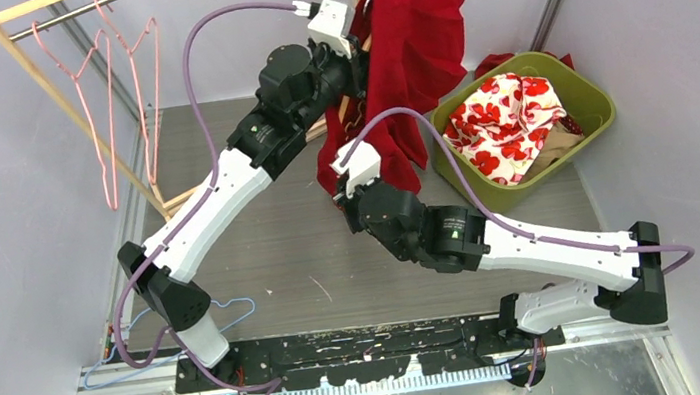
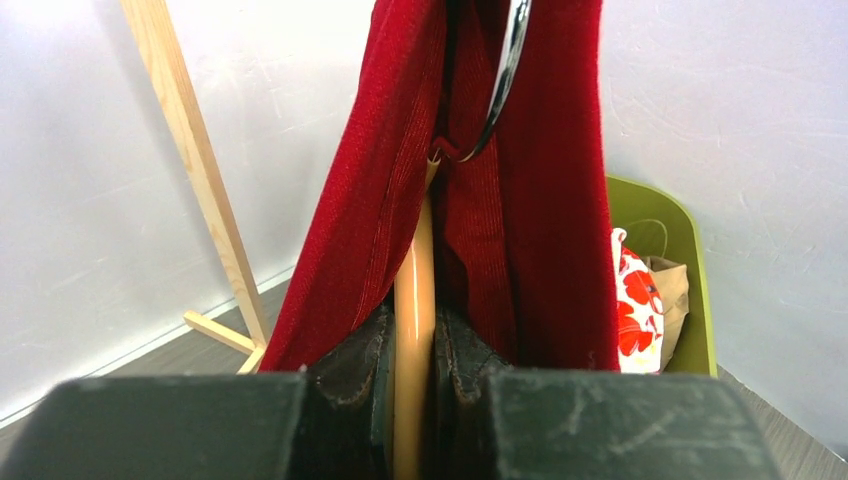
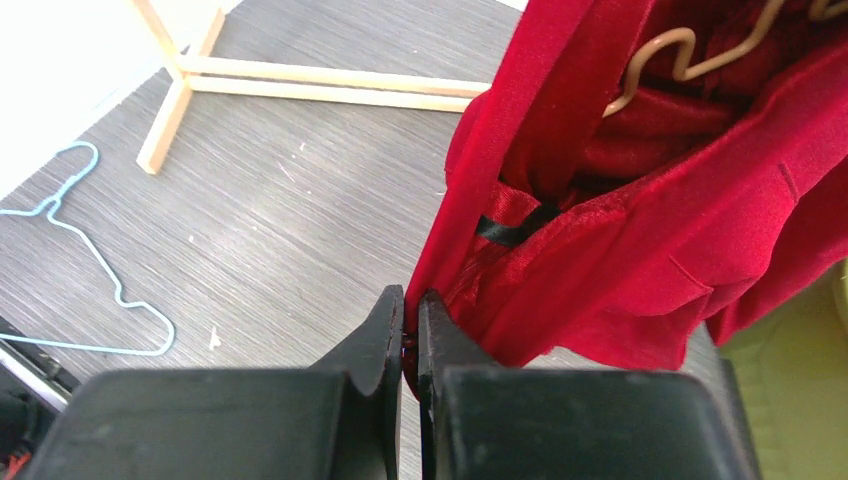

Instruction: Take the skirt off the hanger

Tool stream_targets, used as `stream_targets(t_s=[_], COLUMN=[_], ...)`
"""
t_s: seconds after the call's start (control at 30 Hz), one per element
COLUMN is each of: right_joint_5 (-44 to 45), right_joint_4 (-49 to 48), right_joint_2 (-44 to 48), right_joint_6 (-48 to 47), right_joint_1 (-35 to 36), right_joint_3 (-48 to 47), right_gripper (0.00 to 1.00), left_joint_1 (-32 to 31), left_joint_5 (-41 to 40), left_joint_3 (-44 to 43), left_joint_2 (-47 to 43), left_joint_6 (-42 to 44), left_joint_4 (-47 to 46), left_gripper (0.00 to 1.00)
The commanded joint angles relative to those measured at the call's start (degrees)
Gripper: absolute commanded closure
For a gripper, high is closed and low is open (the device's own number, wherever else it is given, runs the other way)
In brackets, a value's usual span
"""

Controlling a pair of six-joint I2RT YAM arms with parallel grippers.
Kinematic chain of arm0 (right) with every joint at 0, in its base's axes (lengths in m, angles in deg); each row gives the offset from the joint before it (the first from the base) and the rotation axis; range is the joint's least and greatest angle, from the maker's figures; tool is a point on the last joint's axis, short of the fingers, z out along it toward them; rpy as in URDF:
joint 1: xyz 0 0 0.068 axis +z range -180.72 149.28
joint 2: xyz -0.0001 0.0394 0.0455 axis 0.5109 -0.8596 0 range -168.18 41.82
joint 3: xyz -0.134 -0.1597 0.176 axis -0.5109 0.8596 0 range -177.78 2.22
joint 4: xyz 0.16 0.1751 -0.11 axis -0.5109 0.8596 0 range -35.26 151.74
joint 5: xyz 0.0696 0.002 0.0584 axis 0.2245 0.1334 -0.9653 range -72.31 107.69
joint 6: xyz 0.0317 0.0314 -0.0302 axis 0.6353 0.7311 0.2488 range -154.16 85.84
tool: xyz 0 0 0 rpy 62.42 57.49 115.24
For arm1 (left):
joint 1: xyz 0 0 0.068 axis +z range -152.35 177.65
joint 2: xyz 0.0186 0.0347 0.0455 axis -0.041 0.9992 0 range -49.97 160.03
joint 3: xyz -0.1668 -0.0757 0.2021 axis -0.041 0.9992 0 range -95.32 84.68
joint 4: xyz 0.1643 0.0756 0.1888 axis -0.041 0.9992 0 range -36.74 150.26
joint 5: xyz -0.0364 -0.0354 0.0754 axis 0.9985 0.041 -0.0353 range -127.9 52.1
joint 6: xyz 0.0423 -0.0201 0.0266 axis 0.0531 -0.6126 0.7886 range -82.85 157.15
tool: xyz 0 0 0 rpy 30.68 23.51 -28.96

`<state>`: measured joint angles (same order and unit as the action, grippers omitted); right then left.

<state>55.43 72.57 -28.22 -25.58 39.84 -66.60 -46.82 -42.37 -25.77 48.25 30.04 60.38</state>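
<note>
A red skirt [image 1: 418,43] hangs in the air at the back middle, draped over a tan wooden hanger [image 2: 415,330]. My left gripper [image 2: 413,345] is shut on the hanger's bar, the skirt [image 2: 530,200] falling on both sides of it below the metal hook [image 2: 507,75]. My right gripper [image 3: 411,310] is shut on the lower edge of the skirt [image 3: 640,230], pinching a thin fold of red cloth. In the right wrist view the wavy bar of the hanger [image 3: 680,55] shows inside the folds. From above, the right gripper [image 1: 343,190] sits at the skirt's bottom hem.
A green bin [image 1: 587,93] with red-and-white floral cloth [image 1: 503,123] stands at the right. A wooden rack [image 1: 61,92] with pink wire hangers [image 1: 104,117] stands at the back left. A blue wire hanger [image 3: 90,290] lies on the grey floor near the left arm's base.
</note>
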Motion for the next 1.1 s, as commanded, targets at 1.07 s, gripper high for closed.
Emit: stream_targets(t_s=[1.07], right_joint_5=[-12.79], right_joint_4=[-18.14], right_joint_2=[-8.85], right_joint_6=[13.69], right_joint_1=[-3.72], right_joint_3=[16.4], right_gripper=[0.99], left_joint_1=[1.9], left_joint_5=[-19.44], left_joint_3=[4.37], left_joint_2=[-19.65], left_joint_6=[-27.38], left_joint_4=[-20.14], left_gripper=[1.0])
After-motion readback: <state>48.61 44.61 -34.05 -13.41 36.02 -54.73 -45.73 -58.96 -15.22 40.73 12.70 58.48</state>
